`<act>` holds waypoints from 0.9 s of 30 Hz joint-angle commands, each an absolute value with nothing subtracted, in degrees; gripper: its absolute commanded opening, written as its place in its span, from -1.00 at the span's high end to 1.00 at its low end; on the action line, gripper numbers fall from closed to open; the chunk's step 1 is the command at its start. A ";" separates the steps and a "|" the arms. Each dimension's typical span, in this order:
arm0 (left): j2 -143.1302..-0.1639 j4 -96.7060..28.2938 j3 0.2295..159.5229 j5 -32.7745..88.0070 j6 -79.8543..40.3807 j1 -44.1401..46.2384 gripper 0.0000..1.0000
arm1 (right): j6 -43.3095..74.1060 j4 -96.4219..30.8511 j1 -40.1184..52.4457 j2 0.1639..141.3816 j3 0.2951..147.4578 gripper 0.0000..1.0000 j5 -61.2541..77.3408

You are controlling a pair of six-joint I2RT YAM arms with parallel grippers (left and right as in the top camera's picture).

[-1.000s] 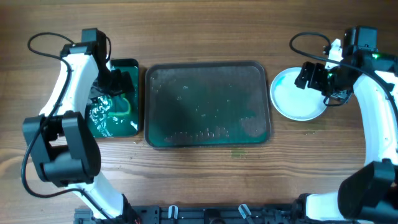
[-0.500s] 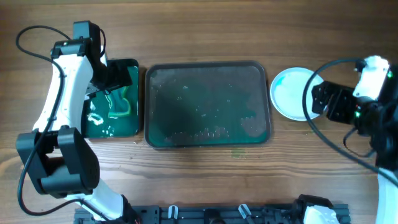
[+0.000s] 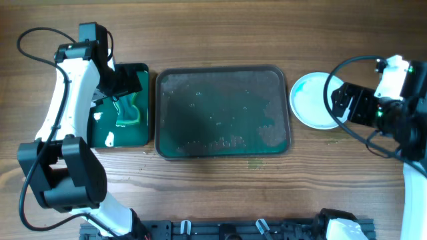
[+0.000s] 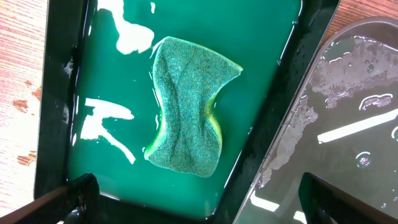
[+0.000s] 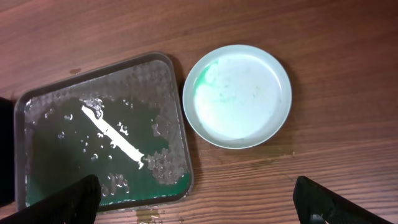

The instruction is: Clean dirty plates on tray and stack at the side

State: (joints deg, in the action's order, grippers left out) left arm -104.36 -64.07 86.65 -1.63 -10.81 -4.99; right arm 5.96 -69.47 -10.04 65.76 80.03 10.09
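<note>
The large dark tray (image 3: 223, 112) lies at the table's centre, wet and foamy, with no plate on it. It also shows in the right wrist view (image 5: 99, 137) and the left wrist view (image 4: 354, 124). A pale blue plate (image 3: 312, 100) with a teal smear sits on the wood to the tray's right, also in the right wrist view (image 5: 237, 96). I cannot tell if other plates lie under it. My right gripper (image 5: 199, 208) is open and empty, high above the plate's near side (image 3: 343, 101). My left gripper (image 4: 205, 205) is open and empty above the sponge (image 4: 186, 106).
A small black tray (image 3: 110, 137) holding green water and the sponge (image 3: 130, 110) stands left of the large tray. A wet patch (image 3: 253, 162) marks the wood in front of the large tray. A black rack (image 3: 220, 230) runs along the front edge.
My right arm pulled back from over the plate towards the right edge. My left arm shifted up and back over the small tray, and the water there has settled.
</note>
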 commanded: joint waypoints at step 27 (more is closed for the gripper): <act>-103.92 -64.07 87.44 -0.89 -11.55 -5.10 -1.00 | -4.34 1.26 0.16 6.70 0.30 -0.99 12.01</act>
State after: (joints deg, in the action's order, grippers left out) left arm -104.36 -64.07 86.70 -1.61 -10.85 -4.99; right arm -3.79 0.03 -0.14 8.64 1.45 11.55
